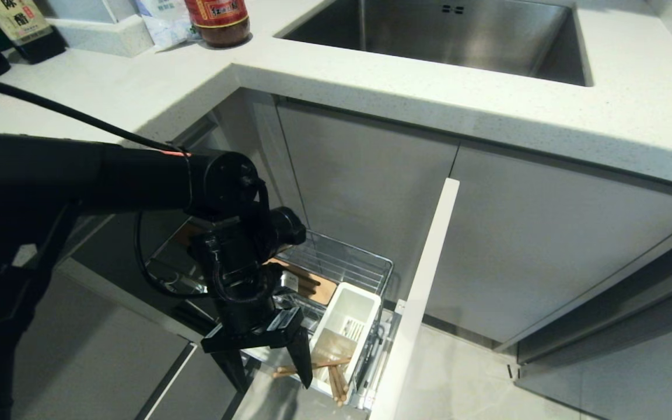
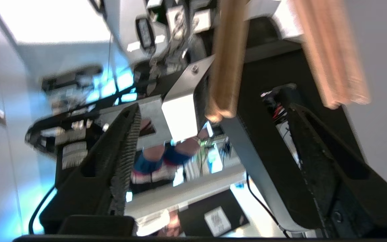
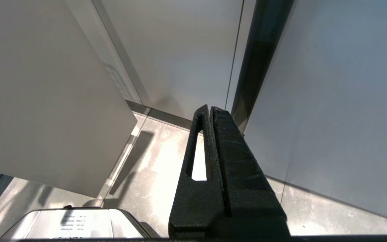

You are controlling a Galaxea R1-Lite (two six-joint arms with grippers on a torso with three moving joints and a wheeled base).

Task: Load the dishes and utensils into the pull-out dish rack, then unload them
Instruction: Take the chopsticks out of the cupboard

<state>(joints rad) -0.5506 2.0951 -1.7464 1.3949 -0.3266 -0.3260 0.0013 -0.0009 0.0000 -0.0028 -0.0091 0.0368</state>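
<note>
The black left gripper [image 1: 272, 364] hangs released over the chrome wire dish rack [image 1: 347, 262], above the light-brown wooden chopsticks [image 1: 336, 376]; the right gripper [image 3: 212, 111] is clenched, empty.

At lower centre, the left claw [image 1: 272, 359] stands spread over the pull-out dish rack [image 1: 347, 265]; chopsticks [image 1: 336, 379] and white utensil cup [image 1: 347, 324] crowd its right, the white panel front [image 1: 423, 291] walls beyond.

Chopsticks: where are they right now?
In the head view, the chopsticks lie at the rack's near end, in the white utensil cup, just below the open left end effector.
</note>
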